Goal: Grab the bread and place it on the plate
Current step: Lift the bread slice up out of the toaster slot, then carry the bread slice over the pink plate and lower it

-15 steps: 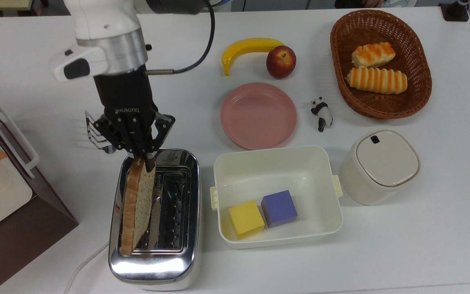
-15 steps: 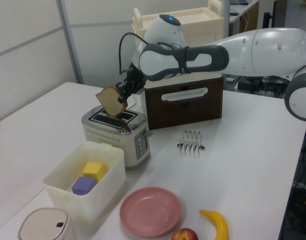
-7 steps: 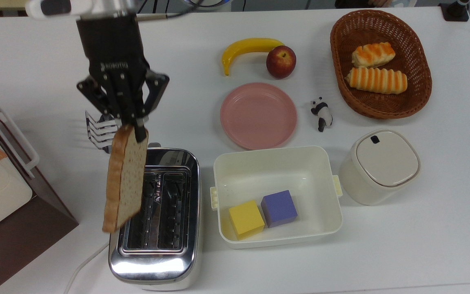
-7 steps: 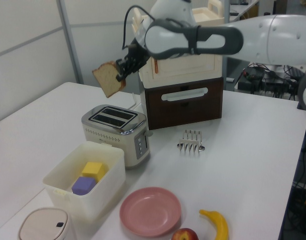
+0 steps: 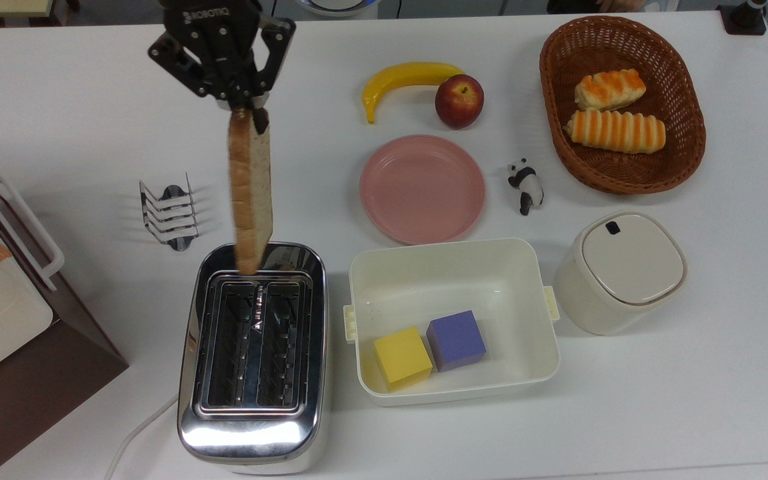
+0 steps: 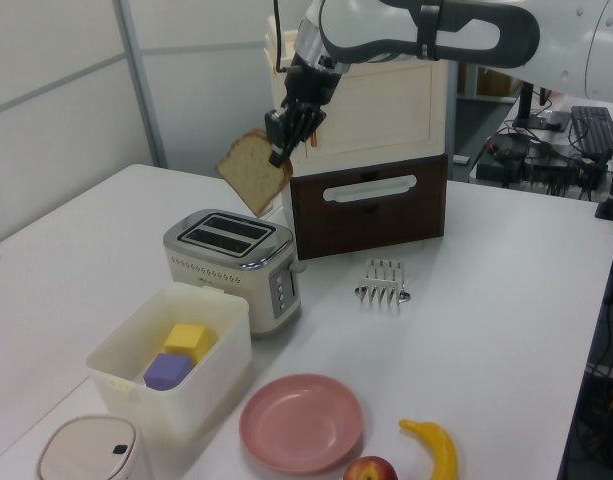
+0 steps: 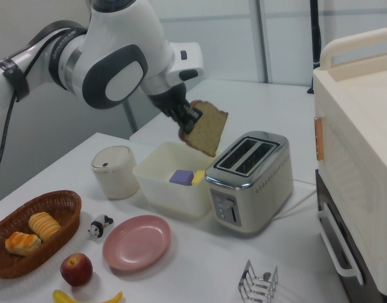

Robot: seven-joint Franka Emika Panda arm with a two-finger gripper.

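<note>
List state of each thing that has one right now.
gripper: shut on bread, raised
bread: held, hanging clear of the toaster
toaster: both slots empty
plate: empty
white bin: open, two cubes inside
lidded canister: lid on
basket: two rolls inside

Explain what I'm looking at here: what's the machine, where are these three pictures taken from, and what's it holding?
It is one robot arm with a two-fingered hand. The top view looks straight down on the white table; the left view and right view look across it from neighbouring sides. The hand is shut on one edge of a slice of brown bread, which hangs in the air clear of the chrome toaster. The pink plate has nothing on it. Also on the table: a toast rack, a banana, an apple, a panda figure, a basket with two rolls, a lidded container, and a white tub holding two blocks.
</note>
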